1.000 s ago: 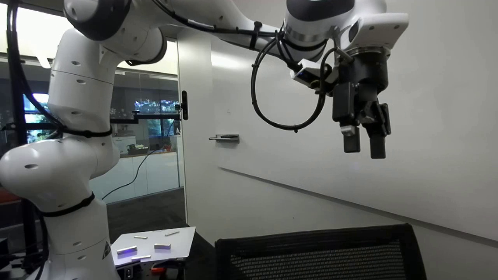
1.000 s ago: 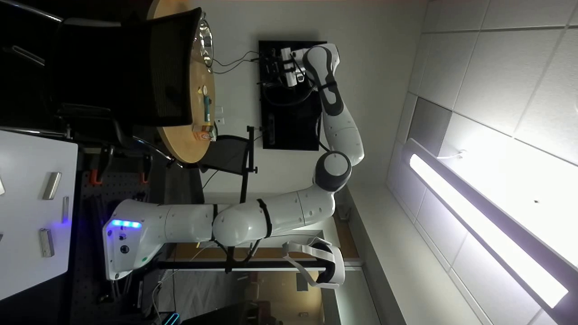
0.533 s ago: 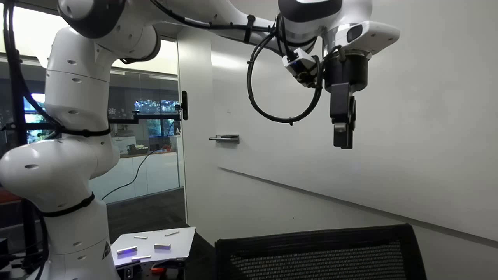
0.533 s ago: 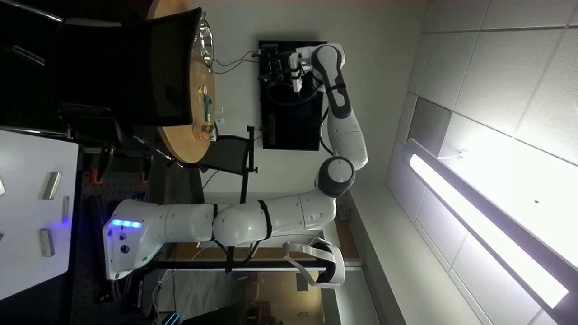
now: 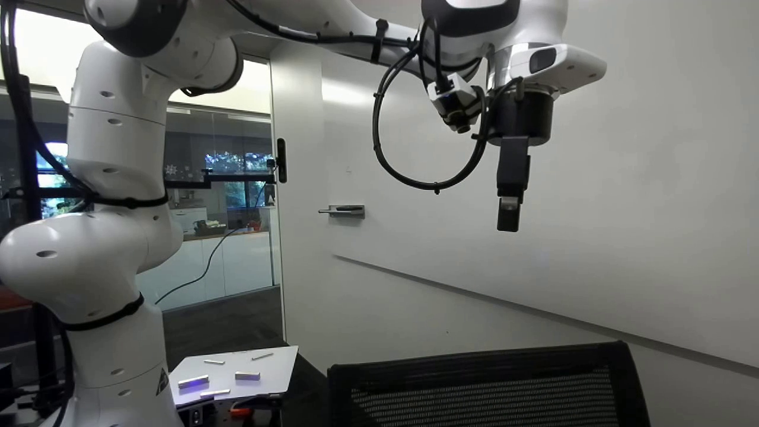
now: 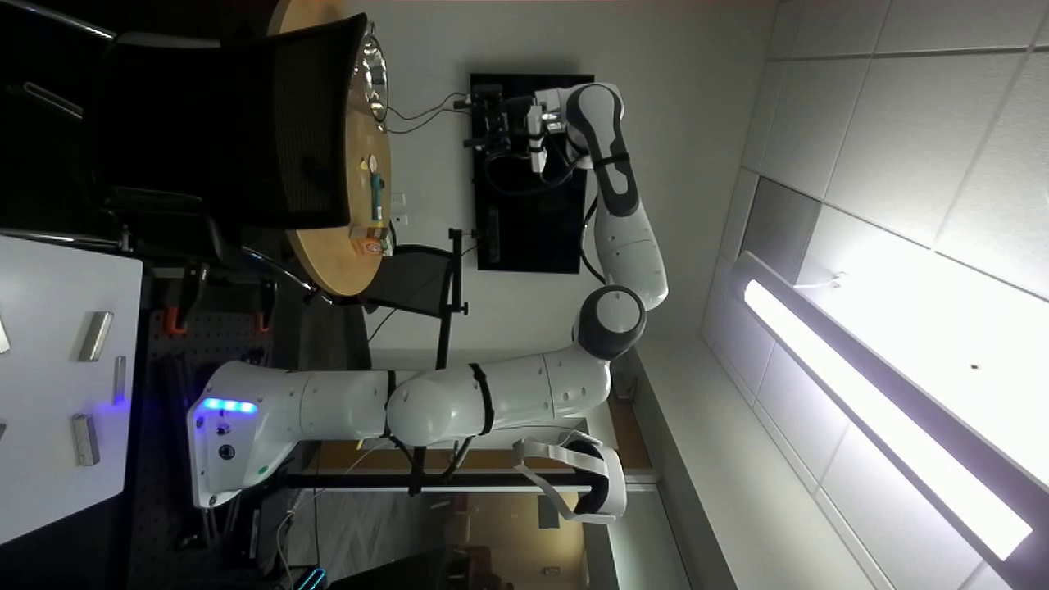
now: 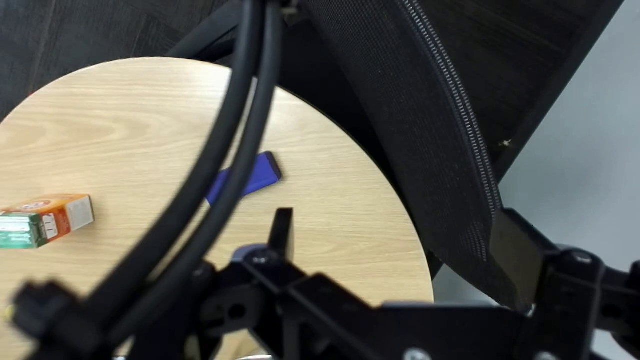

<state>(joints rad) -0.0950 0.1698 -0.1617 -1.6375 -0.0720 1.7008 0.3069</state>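
White wall (image 5: 652,178) forms the backdrop in an ext. view. In wrist view, we see a round wood tbl. (image 7: 340,200) and, at its edge, a black mesh chair (image 7: 417,125). Our gripper (image 7: 397,240) hangs above tbl. edge, jaws spread wide. On tbl., we find an orange-and-green carton (image 7: 65,215) and, btwn carton & gripper, a black-ended blue block (image 7: 262,175), partly hidden.

The end effector (image 5: 508,222) has swivelled and shifted.
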